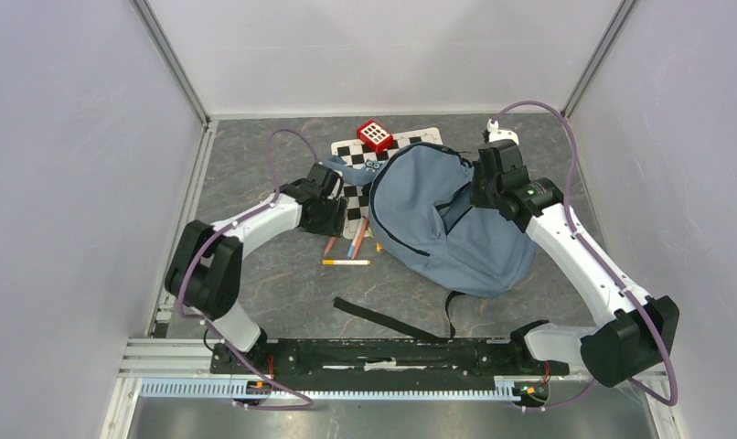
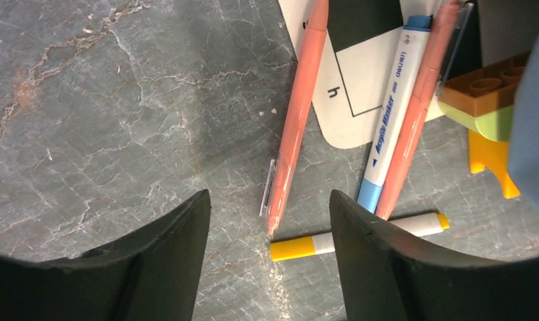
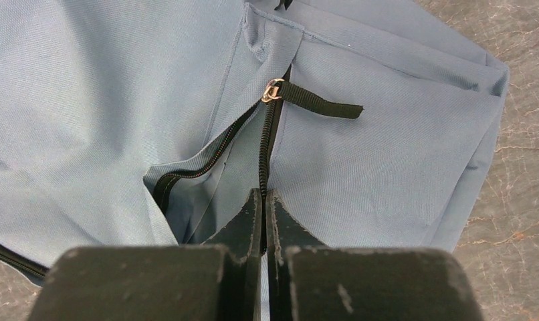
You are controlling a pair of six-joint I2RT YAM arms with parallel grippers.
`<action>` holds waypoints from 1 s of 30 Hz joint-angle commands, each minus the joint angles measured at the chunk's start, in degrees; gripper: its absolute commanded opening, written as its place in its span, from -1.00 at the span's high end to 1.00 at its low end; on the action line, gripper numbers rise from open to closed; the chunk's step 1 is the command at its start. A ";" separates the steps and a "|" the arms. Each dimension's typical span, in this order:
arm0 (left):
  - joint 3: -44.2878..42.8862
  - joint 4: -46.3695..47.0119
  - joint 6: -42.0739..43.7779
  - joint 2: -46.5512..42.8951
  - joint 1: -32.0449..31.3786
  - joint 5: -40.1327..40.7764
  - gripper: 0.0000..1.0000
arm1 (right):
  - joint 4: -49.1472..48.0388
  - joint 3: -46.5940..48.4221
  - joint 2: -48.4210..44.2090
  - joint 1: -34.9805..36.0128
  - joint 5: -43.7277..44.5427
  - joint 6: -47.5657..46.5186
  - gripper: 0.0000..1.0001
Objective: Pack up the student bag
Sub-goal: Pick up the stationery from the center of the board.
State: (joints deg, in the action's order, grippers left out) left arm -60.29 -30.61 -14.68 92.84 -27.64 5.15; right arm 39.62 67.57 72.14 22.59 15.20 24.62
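Note:
The blue-grey student bag (image 1: 443, 215) lies in the middle of the table, its main zipper partly open (image 3: 186, 175). My right gripper (image 3: 265, 195) is shut on the bag's zipper edge, below the metal zipper pull (image 3: 273, 90); in the top view it (image 1: 479, 190) is at the bag's upper right. My left gripper (image 2: 270, 200) is open and empty, hovering over the tip of a salmon pen (image 2: 293, 127) and a yellow-white marker (image 2: 290, 249). A blue marker (image 2: 394, 114) and a second salmon pen (image 2: 417, 114) lie just to the right. In the top view this gripper (image 1: 331, 212) is left of the bag.
Toy bricks, brown, green and orange (image 2: 487, 100), lie beside the bag's edge. A checkerboard sheet (image 1: 350, 146) lies under the bag's far side with a red block (image 1: 375, 135) on it. A black strap (image 1: 388, 320) trails toward the near rail (image 1: 374, 355).

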 commanded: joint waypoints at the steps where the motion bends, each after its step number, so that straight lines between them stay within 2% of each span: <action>1: -4.79 -0.52 1.68 3.73 0.21 1.25 -0.35 | -4.20 0.18 -2.69 0.09 -1.17 0.06 1.00; 10: -6.49 -2.26 0.58 7.81 0.26 2.52 -0.14 | -4.50 -0.02 -2.20 0.08 -1.40 0.08 1.00; 12: -6.72 -2.34 0.44 9.05 0.23 1.77 -0.05 | -4.66 -0.31 -2.22 0.09 -1.59 0.07 1.00; 18: -6.85 -1.47 0.35 11.07 0.22 -0.93 0.05 | -4.81 -0.55 -2.14 0.09 -1.87 0.21 1.00; 27: -7.03 -1.59 0.27 12.20 0.23 -0.89 0.62 | -4.90 -0.33 -2.02 0.04 -1.99 0.24 1.00; 30: -6.86 -1.56 0.09 11.56 0.18 -0.66 0.75 | -4.94 -0.28 -2.00 0.09 -2.00 0.20 1.00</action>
State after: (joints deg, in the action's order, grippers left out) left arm -66.08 -32.69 -14.72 104.12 -27.64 5.23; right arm 38.13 66.65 71.94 22.59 14.37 24.62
